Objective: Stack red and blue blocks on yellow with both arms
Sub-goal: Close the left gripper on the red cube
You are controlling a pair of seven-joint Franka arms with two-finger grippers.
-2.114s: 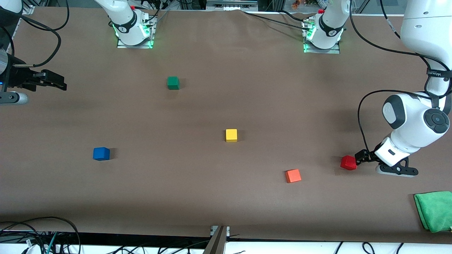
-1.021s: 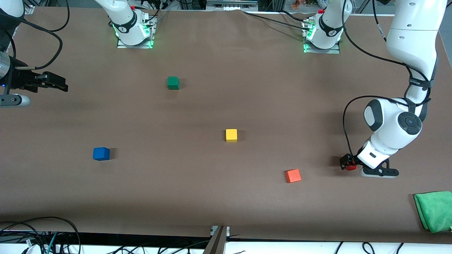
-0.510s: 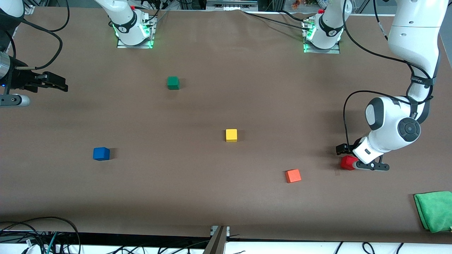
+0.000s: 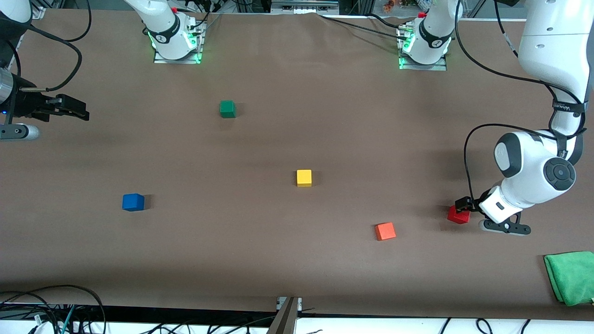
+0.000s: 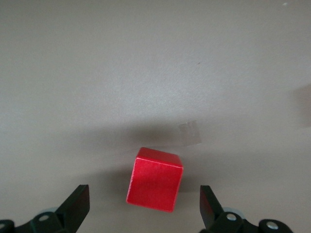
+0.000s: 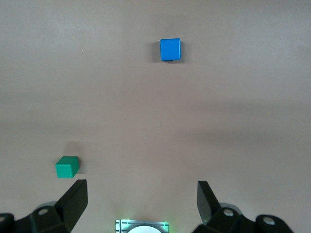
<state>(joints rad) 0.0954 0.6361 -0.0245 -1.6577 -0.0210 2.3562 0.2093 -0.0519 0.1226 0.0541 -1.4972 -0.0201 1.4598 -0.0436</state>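
Front view, brown table (image 4: 297,260), green cloth (image 4: 570,277) at corner, left hand (image 5: 143,206) open above red block (image 5: 154,179), right hand (image 6: 141,201) open.

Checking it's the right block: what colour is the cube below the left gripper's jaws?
Deep red cube, clearest in the left wrist view.

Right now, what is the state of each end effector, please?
Left end effector: open, above the red block, not gripping it.
Right end effector: open, holding nothing, waiting above the table's right-arm end.
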